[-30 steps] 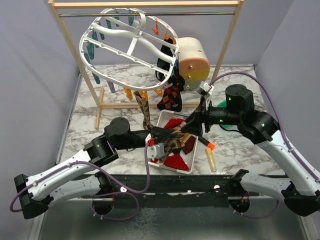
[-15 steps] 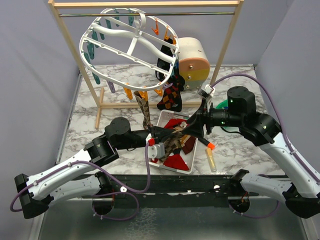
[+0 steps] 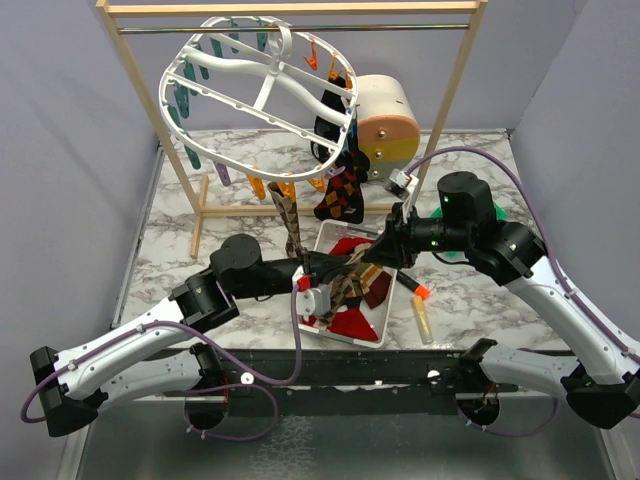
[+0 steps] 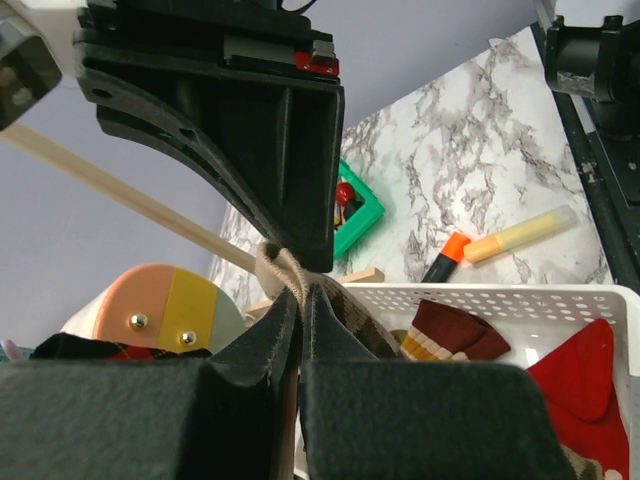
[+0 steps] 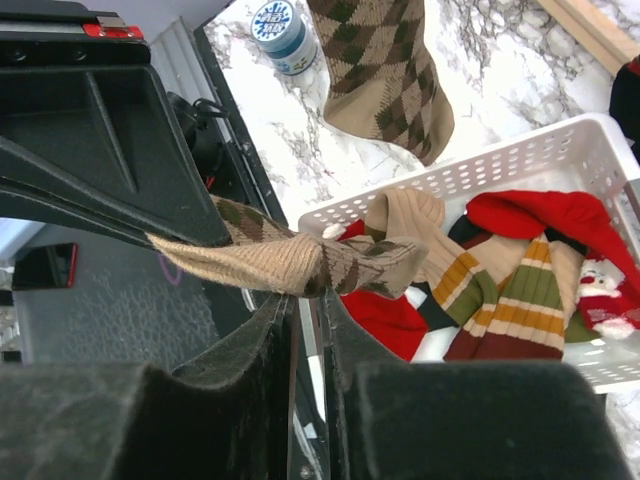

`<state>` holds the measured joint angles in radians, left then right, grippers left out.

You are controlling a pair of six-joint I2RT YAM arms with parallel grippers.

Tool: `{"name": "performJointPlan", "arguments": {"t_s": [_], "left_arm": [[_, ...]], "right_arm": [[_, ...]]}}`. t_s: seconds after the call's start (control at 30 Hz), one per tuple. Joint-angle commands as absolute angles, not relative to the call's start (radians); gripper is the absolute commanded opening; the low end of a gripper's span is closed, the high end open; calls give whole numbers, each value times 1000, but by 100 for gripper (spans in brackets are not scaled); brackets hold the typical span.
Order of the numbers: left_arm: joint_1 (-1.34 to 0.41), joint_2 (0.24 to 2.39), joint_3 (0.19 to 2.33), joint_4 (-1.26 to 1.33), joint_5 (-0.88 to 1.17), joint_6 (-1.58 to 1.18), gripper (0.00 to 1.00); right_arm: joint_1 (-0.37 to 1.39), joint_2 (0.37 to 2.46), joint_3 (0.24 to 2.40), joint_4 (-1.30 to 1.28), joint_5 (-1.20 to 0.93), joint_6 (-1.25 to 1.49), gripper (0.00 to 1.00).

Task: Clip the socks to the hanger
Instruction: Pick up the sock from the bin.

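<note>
Right end effector [image 5: 305, 300] has shifted down since 1 s ago, jaws narrowed, apparently now clamping tan argyle sock [image 5: 290, 265]. Left end effector [image 4: 298, 300] clenched on same sock. Sock held between 2 arms above white basket [image 3: 335, 335], below hanger [image 3: 260, 95]. Two-handed grip likely ready for lift; clipping not yet done.

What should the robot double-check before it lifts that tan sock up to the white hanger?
1. Left gripper shut on the tan argyle sock: ok.
2. Right gripper pinching the same sock: ok, its fingers look closed on it.
3. Sock fully clear of the white basket: cannot tell; one end runs towards the pile inside.
4. Hanger hooked on the metal rod: ok.
5. Free clips available: ok, the teal clips on the hanger's left side carry nothing.
</note>
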<state>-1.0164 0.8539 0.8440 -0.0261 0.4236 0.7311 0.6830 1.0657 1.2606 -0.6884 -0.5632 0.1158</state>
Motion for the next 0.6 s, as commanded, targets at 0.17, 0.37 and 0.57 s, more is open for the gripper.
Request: {"name": "performJointPlan", "arguments": {"t_s": [0.17, 0.37, 0.57], "left_arm": [[-1019, 843, 825, 100, 336, 671, 3], [-1019, 830, 804, 121, 306, 641, 4], [-1019, 828, 807, 92, 304, 656, 2]], "right_arm": [[681, 1029, 1200, -548, -623, 199, 1], [682, 981, 1138, -419, -583, 263, 1], [682, 946, 1176, -496, -544, 194, 47]]}}
